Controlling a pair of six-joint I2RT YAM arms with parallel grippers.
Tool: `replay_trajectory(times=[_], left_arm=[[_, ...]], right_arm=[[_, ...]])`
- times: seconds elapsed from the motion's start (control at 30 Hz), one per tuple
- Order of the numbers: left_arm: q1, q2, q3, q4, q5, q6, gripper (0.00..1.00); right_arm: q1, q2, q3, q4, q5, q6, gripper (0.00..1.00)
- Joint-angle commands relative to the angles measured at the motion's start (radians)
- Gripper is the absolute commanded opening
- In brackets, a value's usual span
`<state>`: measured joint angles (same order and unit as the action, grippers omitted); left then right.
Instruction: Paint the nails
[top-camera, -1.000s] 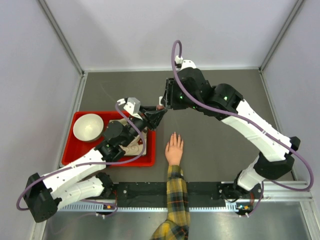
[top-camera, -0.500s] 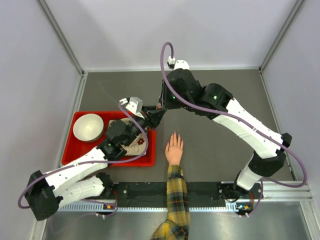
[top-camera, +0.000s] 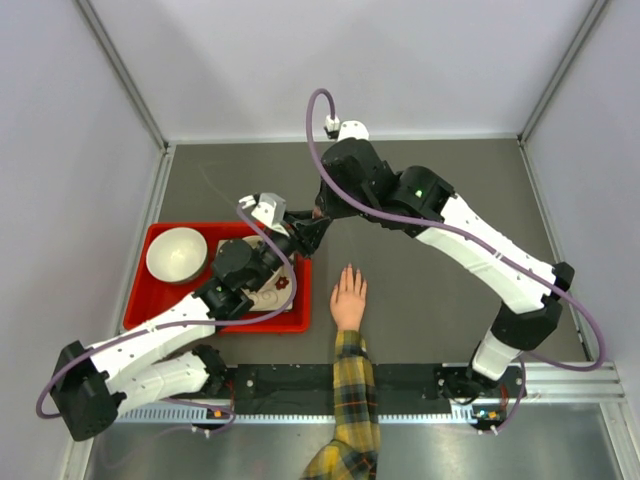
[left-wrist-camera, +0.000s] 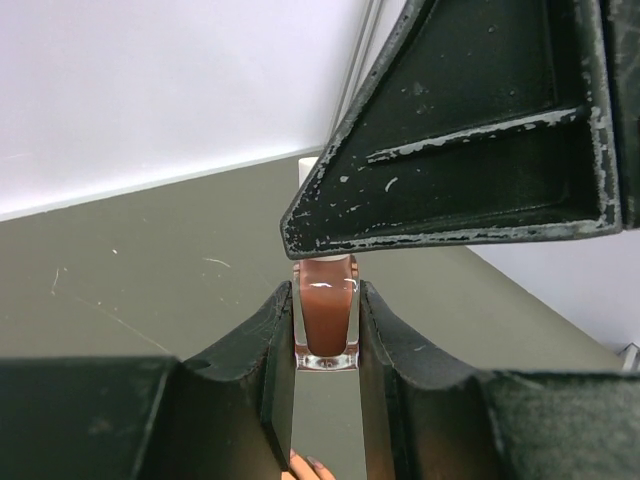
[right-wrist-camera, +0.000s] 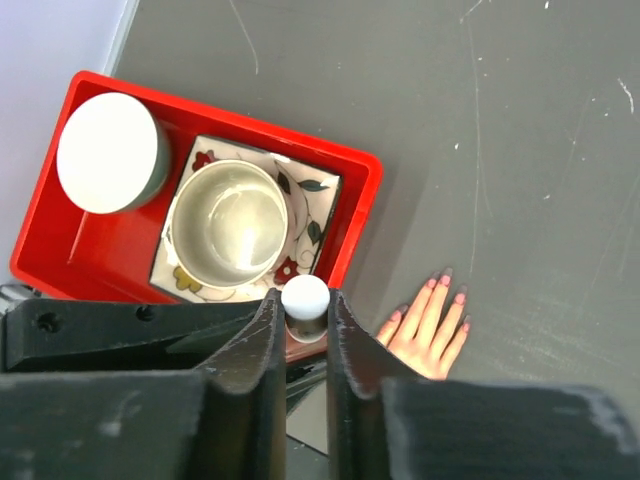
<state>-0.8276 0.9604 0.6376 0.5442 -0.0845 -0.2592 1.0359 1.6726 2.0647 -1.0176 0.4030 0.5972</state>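
The nails (right-wrist-camera: 445, 275), pinkish, sat on a human hand (top-camera: 349, 296) lying flat on the grey table (top-camera: 420, 310), just right of the red tray (right-wrist-camera: 358, 215). Beyond the hand, the left gripper (left-wrist-camera: 326, 295) clamped a brown nail polish bottle (left-wrist-camera: 326, 325). The right gripper (right-wrist-camera: 302, 310) pinched its white cap (right-wrist-camera: 305, 295) from above.

White arms (top-camera: 480, 250), black joints (top-camera: 362, 180), purple cables (top-camera: 308, 125)

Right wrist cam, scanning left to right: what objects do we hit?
white bowl → metal cup → white bottle cap → human hand
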Motion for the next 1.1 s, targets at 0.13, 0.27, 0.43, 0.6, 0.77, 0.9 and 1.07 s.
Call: replay_trajectory(times=[0.13,0.27,0.43,0.6,0.77,0.9,1.07], left_arm=[[0.002,-0.034,0.08,-0.042,0.157,-0.041,0.0],[0.022,-0.106,0.122,-0.117,0.389,-0.061,0.0],[0.041,-0.132,0.148,0.014,0.776,-0.253,0.0],[0.041,-0.111,0.154,0.295,1.037,-0.541,0.0],[0.039,-0.084,0.207,0.304,1.074,-0.588,0.0],[0.039,-0.101,0.286,0.01,0.918,-0.37,0.0],[0.039,-0.189,0.318,-0.369,0.521,-0.073,0.0]], right_arm=[[0.013,-0.085,-0.049,0.108,-0.091,-0.124,0.0],[0.012,-0.224,-0.233,0.249,-0.286,-0.302,0.0],[0.012,-0.417,-0.368,0.384,-0.757,-0.43,0.0],[0.012,-0.547,-0.518,0.577,-1.068,-0.451,0.0],[0.012,-0.496,-0.485,0.607,-1.15,-0.422,0.0],[0.013,-0.438,-0.41,0.527,-1.037,-0.402,0.11],[0.013,-0.415,-0.33,0.42,-0.575,-0.312,0.6]])
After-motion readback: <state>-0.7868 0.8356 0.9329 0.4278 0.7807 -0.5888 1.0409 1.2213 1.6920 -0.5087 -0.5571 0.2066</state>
